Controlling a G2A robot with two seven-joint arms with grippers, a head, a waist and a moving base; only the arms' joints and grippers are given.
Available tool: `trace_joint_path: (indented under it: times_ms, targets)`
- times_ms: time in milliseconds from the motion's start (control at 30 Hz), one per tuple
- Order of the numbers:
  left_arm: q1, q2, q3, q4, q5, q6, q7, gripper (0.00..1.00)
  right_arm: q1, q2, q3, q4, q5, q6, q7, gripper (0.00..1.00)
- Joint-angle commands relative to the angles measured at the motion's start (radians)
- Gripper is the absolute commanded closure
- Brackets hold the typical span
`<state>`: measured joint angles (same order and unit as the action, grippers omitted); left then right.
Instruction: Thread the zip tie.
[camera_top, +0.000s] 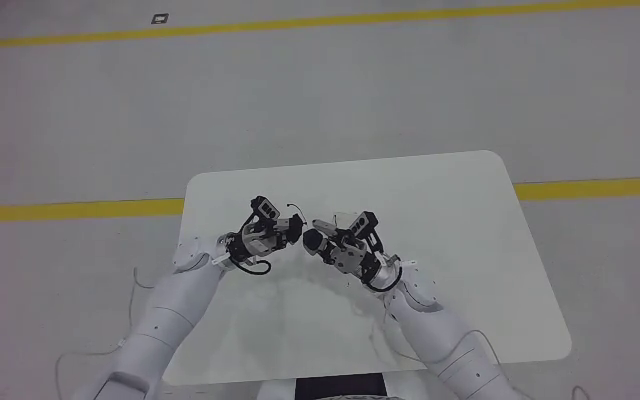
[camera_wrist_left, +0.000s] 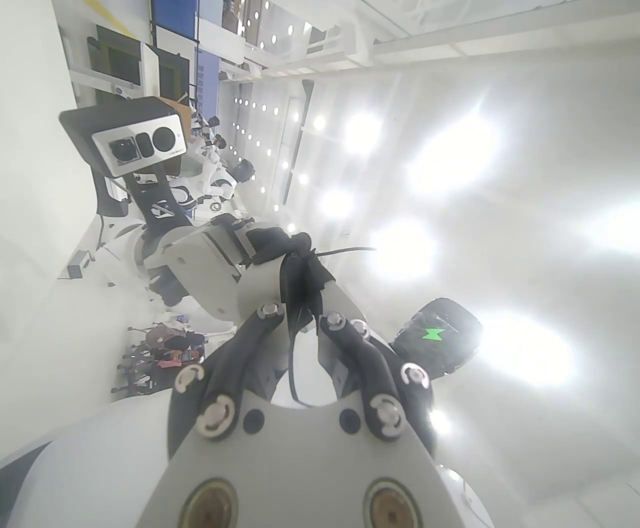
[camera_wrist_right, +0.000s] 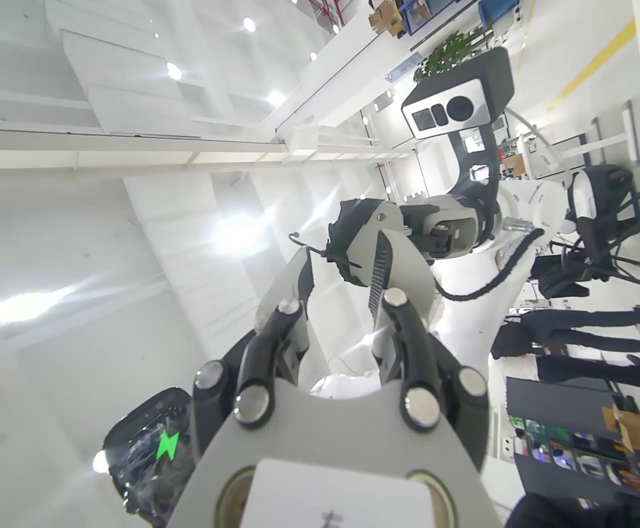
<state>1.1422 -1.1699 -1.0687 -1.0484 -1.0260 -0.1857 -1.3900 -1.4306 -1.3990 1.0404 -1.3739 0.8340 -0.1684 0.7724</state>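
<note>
Raised above the middle of the white table (camera_top: 450, 200), tip to tip and close together: the left gripper (camera_wrist_left: 300, 272) and the right gripper (camera_wrist_right: 345, 252).

On the left side, fingers pressed together on the black zip tie (camera_wrist_left: 292, 350), pinching it between the dark pads at the tips. From that pinch, trails back between the fingers toward the wrist in a slack curve. Pokes out past the tips the other way as a thin straight tail, aimed at the right gripper.

On the right side, fingers spread apart, gripping nothing. In the gap between them, the left gripper's dark tips and the projecting tail of the tie. Passes close by one right finger, perhaps brushing it; too thin there to tell contact.

From above, seen as a thin black arc just beside the two meeting grippers, clear of the tabletop.
</note>
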Motion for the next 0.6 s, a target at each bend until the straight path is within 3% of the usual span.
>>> trace_joint_path:
  times_ms: [0,400,567]
  targets:
    - [0.000,0.000,0.000,0.000,0.000,0.000,0.000,1.00,0.002,0.000,-0.001,0.001,0.002,0.001,-0.001,0.76]
    - [0.000,0.000,0.000,0.000,0.000,0.000,0.000,1.00,0.012,-0.002,-0.008,0.012,0.008,-0.002,-0.002,0.83]
    - [0.000,0.000,0.000,0.000,0.000,0.000,0.000,1.00,0.013,-0.001,-0.008,0.013,0.002,-0.007,-0.008,0.93]
